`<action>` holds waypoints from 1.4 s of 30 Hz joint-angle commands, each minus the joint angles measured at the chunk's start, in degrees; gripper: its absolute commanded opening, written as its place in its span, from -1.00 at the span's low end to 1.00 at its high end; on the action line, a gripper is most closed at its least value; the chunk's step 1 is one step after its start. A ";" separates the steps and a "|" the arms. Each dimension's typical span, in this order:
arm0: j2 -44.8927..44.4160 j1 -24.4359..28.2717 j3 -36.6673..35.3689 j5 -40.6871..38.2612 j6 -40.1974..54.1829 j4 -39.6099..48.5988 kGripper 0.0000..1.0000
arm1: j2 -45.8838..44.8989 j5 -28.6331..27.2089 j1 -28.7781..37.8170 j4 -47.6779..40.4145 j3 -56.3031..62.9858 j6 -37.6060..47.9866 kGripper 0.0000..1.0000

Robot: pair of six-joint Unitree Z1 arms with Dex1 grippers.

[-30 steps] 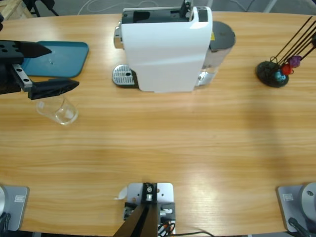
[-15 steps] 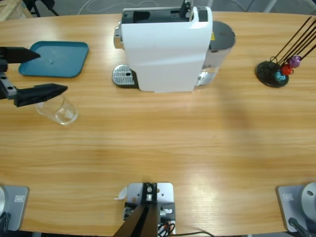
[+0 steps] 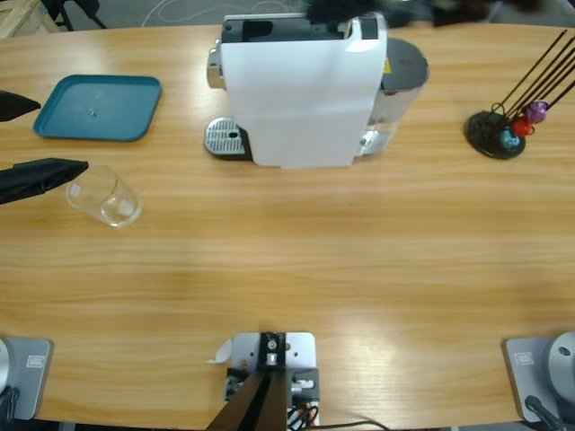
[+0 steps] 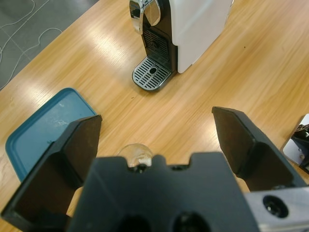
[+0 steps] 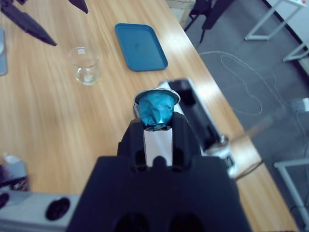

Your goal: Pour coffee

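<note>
The right gripper (image 5: 157, 126) grips a blue capsule (image 5: 155, 108) above the machine (image 3: 301, 90) at the table's far edge — loading comes first, and the next move calls for lining the capsule up over the machine's top slot. The left gripper (image 4: 157, 140) hangs spread wide at the left edge by the glass (image 3: 104, 197) — no coffee shows in it yet.

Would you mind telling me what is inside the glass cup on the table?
Through the clear wall of the glass cup, only glints and a pale patch at the bottom show; whether that is liquid cannot be told. Nothing solid sits inside.
</note>
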 commanded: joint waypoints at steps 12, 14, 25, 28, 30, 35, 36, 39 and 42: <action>-0.75 1.81 2.08 -1.98 -0.05 0.55 1.00 | 18.82 1.23 -6.62 0.86 -10.17 -10.02 -1.00; -0.56 1.81 2.19 -2.05 -0.05 0.54 1.00 | 18.93 1.55 -6.99 0.97 -9.69 -10.60 -1.00; -0.37 1.81 2.36 -2.05 -0.14 0.54 1.00 | 21.88 4.23 -7.18 1.07 -9.92 -11.90 -1.00; -0.49 1.81 2.42 -2.05 -0.14 0.54 1.00 | 22.30 3.85 -8.09 1.06 -10.78 -11.94 -1.00; -0.54 1.81 2.52 -2.05 -0.14 0.54 1.00 | 22.36 3.90 -8.83 1.23 -10.78 -11.94 -1.00; -0.47 1.81 2.84 -2.05 -0.14 0.50 1.00 | 22.81 3.95 -9.29 1.46 -10.41 -12.15 -1.00; -0.51 1.81 2.93 -2.05 -0.14 0.45 1.00 | 22.90 4.06 -9.29 1.43 -10.57 -12.20 -1.00; -0.63 1.81 3.19 -2.05 -0.14 0.45 1.00 | 23.04 4.92 -9.29 1.48 -10.83 -12.20 -1.00; -0.63 1.81 3.35 -2.05 -0.14 0.38 1.00 | 23.27 4.92 -9.29 1.48 -11.17 -12.20 -1.00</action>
